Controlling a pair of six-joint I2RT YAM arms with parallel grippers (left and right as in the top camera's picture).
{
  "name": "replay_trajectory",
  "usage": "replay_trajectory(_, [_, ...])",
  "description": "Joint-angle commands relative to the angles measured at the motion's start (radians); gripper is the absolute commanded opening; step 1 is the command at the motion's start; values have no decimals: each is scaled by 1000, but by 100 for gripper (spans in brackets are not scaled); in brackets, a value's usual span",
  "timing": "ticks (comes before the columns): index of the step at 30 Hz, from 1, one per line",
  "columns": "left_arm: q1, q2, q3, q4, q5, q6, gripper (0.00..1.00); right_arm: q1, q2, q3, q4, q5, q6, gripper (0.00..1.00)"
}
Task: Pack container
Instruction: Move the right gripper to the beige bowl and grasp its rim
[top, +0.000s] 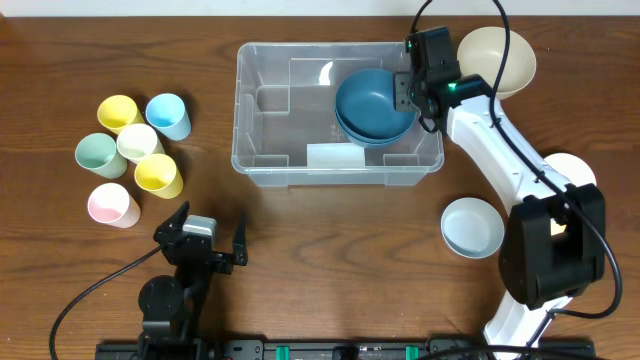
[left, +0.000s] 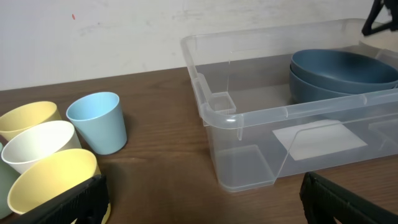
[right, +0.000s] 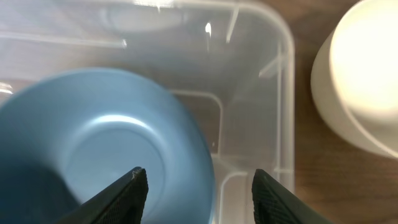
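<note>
Container: sits at the middle of the table, long side toward the robot, lid off. Two dark blue bowls lie nested in its right end, which leaves the left end free for further items.

Right gripper: hangs directly above the nested bowls, just inside the container's right wall. Its jaws stand apart with nothing between them and the top bowl lies below, unheld. Judgement: this is a release position.

Left gripper: hovers above the front of the table, jaws spread wide and empty, facing the container.

Unpacked: a cluster of pastel cups at the left, a cream bowl beside the container's far right corner, and a pale blue bowl at the front right. Judgement: packing is at an early stage.
</note>
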Motion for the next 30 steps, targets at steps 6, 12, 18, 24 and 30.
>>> replay_trajectory(6, [5, -5, -17, -28, 11, 6, 98, -97, -179, 135, 6, 92, 3, 58])
replay_trajectory(12, [5, -5, -17, -28, 11, 6, 98, -281, -137, 131, -6, 90, 53, 55])
replay_trajectory(18, [5, -5, -17, -28, 11, 6, 98, -424, 6, 131, -5, -6, 121, 51])
replay_trajectory(24, [5, -5, -17, -28, 11, 6, 98, -472, 171, 131, 20, -100, 155, 47])
replay_trajectory(30, [5, -5, -17, -28, 11, 6, 98, -473, 230, 131, 33, -99, 174, 44])
